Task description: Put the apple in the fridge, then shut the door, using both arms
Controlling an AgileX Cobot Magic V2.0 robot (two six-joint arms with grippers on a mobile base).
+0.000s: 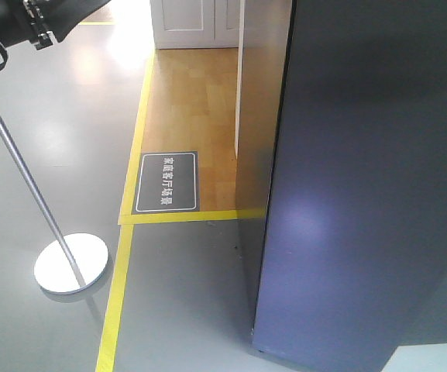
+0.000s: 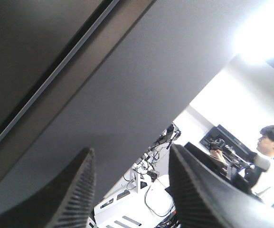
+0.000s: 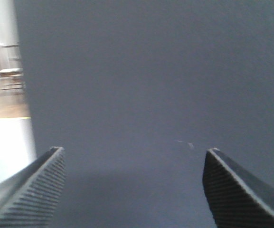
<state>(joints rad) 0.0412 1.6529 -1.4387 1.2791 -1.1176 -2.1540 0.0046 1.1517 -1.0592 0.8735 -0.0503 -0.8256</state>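
A grey floor (image 1: 60, 116) carries yellow tape lines (image 1: 134, 143) that border a patch of wooden flooring (image 1: 192, 108). A dark floor sign (image 1: 166, 182) with white characters lies on the wood at the tape corner. A metal pole (image 1: 22, 167) leans up from a round white base (image 1: 72, 263). White cabinet doors (image 1: 196, 22) stand beyond. In the left wrist view, a dark-haired person (image 2: 272, 154) sits near tangled cables (image 2: 151, 183).

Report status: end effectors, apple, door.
Both end effectors open, empty: left, right. Right faces dark grey door close up. Apple not in view. Nothing between right end effector and door.
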